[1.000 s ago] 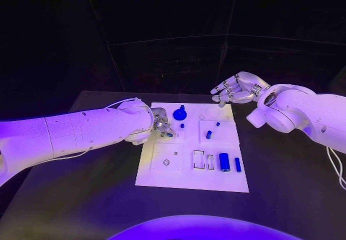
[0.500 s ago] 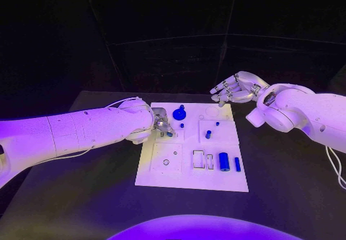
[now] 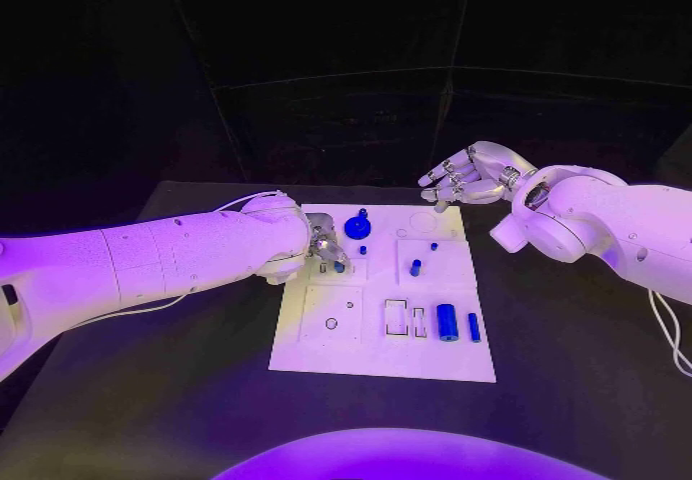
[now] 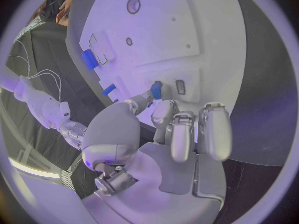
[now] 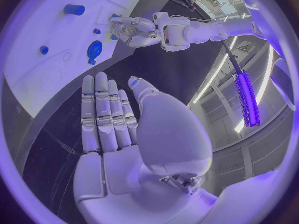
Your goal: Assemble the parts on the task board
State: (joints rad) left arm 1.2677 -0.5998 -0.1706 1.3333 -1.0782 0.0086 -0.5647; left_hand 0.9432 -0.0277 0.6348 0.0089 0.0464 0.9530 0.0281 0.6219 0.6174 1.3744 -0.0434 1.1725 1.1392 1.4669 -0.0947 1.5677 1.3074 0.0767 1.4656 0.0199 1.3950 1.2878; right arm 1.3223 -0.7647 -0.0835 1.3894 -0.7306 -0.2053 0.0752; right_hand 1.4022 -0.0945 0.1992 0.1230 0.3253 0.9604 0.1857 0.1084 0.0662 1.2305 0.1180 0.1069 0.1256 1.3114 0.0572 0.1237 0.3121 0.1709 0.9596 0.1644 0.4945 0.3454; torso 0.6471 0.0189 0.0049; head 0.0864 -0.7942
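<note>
The white task board (image 3: pixel 335 352) lies in the middle of the table. My left hand (image 3: pixel 326 246) is over the board's left side. In the left wrist view its thumb and a finger pinch a small blue part (image 4: pixel 156 89) low against the board, beside a small rectangular slot (image 4: pixel 180 86). That part (image 3: pixel 339 266) shows in the head view just below the hand. My right hand (image 3: pixel 469 175) hovers open past the board's far right corner, fingers together and holding nothing. A round blue knob (image 3: pixel 358 227) stands near the far edge.
On the board are a blue cylinder (image 3: pixel 449 322), a slim blue bar (image 3: pixel 473 327), a short blue peg (image 3: pixel 415 268) and a tiny blue piece (image 3: pixel 433 246). Rectangular cut-outs (image 3: pixel 397 318) and a round hole (image 3: pixel 332 323) are in its near half. Black table (image 3: pixel 577 380) surrounds the board.
</note>
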